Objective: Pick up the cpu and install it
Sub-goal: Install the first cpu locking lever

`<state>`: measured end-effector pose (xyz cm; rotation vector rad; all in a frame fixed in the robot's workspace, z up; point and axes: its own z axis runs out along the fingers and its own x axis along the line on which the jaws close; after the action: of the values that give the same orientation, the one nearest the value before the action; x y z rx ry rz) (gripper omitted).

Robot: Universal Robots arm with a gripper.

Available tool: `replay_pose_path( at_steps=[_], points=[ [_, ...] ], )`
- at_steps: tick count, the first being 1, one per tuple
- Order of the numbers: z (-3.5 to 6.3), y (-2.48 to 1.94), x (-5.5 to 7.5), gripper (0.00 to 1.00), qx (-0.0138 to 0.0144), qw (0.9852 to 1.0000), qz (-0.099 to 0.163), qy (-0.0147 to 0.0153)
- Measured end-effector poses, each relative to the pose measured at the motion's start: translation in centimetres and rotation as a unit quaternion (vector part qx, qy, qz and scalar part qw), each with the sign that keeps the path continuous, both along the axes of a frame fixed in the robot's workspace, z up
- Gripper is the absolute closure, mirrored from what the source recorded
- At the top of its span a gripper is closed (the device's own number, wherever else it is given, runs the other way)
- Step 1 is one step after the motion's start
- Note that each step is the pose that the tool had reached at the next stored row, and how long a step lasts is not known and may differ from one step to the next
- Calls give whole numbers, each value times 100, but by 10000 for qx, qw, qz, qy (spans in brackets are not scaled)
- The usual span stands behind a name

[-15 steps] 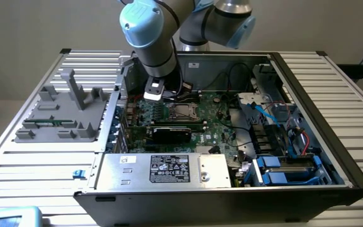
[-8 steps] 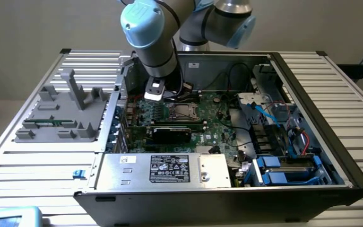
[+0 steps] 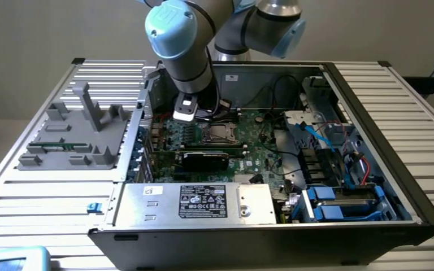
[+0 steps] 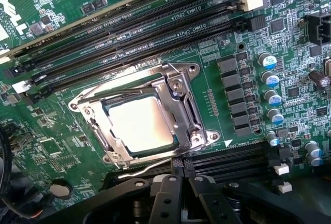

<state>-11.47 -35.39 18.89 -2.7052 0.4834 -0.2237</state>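
The cpu (image 4: pixel 139 123), a flat square chip with a pale metal top, lies inside the motherboard socket, framed by the silvery load plate (image 4: pixel 182 97). A thin wire lever (image 4: pixel 147 170) runs along the socket's edge nearest the fingers. My gripper (image 4: pixel 185 199) hovers just beside the socket, its black fingers (image 4: pixel 166 200) pressed together with nothing between them. In the exterior view the arm reaches down into the open computer case, with the gripper (image 3: pixel 198 117) right beside the socket (image 3: pixel 218 133).
Empty memory slots (image 4: pixel 155 25) lie on one side of the socket, and capacitors (image 4: pixel 271 97) and black chokes stand on another. A silver power supply box (image 3: pixel 194 202) fills the case's front. Cables and drive bays (image 3: pixel 338 169) sit toward the exterior view's right. A grey fixture (image 3: pixel 77 135) stands outside the case.
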Motion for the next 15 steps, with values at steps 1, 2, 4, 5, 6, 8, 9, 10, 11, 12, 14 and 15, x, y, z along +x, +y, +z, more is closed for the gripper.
replay_pose_path(
  at_steps=[1, 2, 4, 5, 6, 8, 9, 10, 11, 12, 14, 15],
  points=[
    [-2, -1, 2, 89, 0, 10000, 0, 0],
    [-4, -2, 4, 89, -1, 10000, 0, 0],
    [-7, -3, 9, 89, -2, 10000, 0, 0],
    [-10, -4, 11, 89, -1, 10000, 0, 0],
    [-11, -4, 13, 89, -2, 10000, 0, 0],
    [-14, -6, 16, 89, -3, 10000, 0, 0],
    [-15, -7, 17, 89, -4, 10000, 0, -1],
    [-17, -7, 18, 89, -5, 10000, 0, 0],
    [-18, -7, 19, 89, -6, 10000, 0, 0],
    [-19, -7, 21, 89, -6, 10000, 0, 0],
    [-21, -7, 25, 89, -9, 10000, 0, 0],
    [-22, -7, 28, 89, -10, 10000, 0, 1]
  ],
)
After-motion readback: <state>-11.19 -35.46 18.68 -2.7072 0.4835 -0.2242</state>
